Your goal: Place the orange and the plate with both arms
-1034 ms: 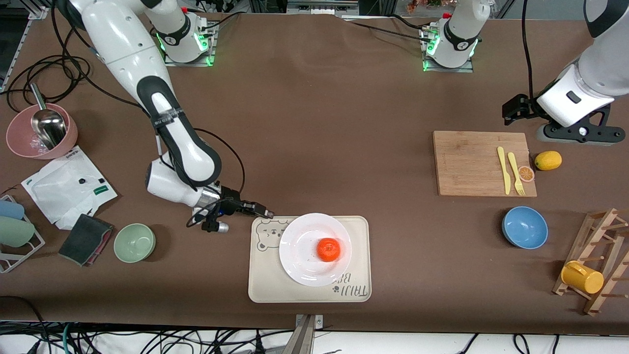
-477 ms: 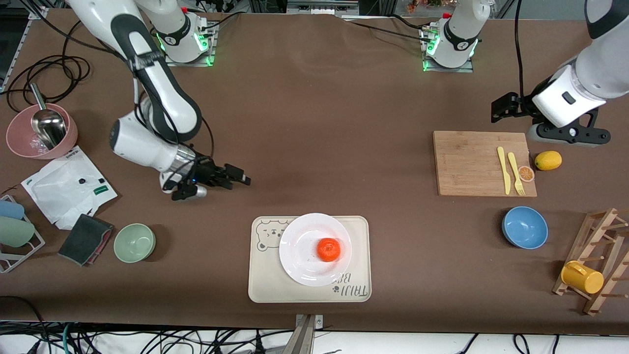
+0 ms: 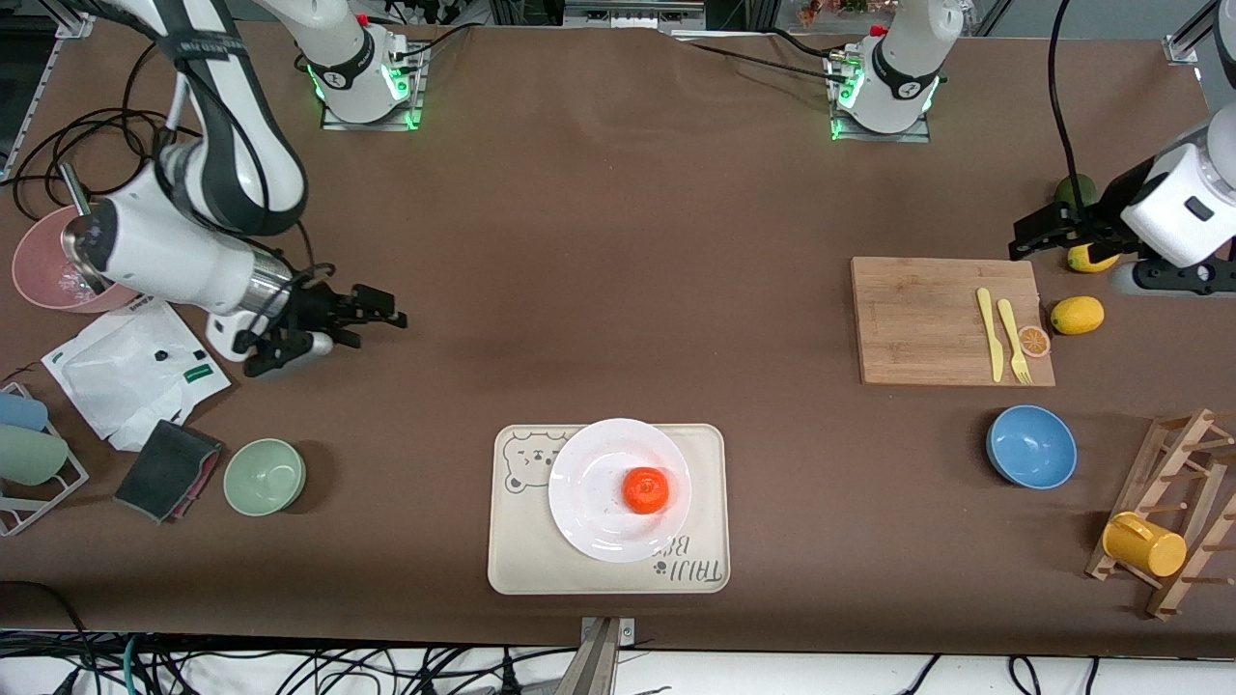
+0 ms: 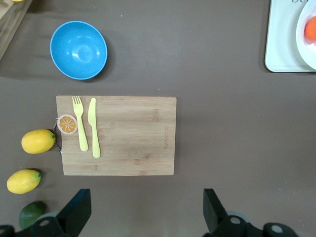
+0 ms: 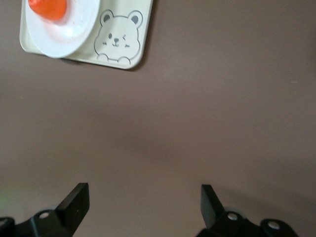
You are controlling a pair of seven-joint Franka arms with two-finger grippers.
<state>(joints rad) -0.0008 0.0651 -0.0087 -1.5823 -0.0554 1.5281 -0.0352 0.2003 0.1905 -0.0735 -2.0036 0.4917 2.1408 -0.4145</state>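
Orange [image 3: 645, 489]: one, resting on the plate.
Plate [image 3: 594, 512]: one, white, on the bear-print tray [image 3: 521, 550].
Lemons [image 4: 38, 141]: two, beside the cutting board [image 3: 927, 323].
Left tool [image 3: 1038, 235]: fingers spread wide, holding nothing, over the desk [image 3: 628, 290] near the board.
Right tool [image 3: 372, 311]: fingers spread wide, holding nothing, over bare desk.

Both arms are showing glossy white shells broken by black joint bands, and their round bases are glowing green on bolted metal plates. Black cables are trailing along the links, and each black end effector, right [image 3: 372, 307] and left [image 3: 1025, 241], is carrying angular black fingers.
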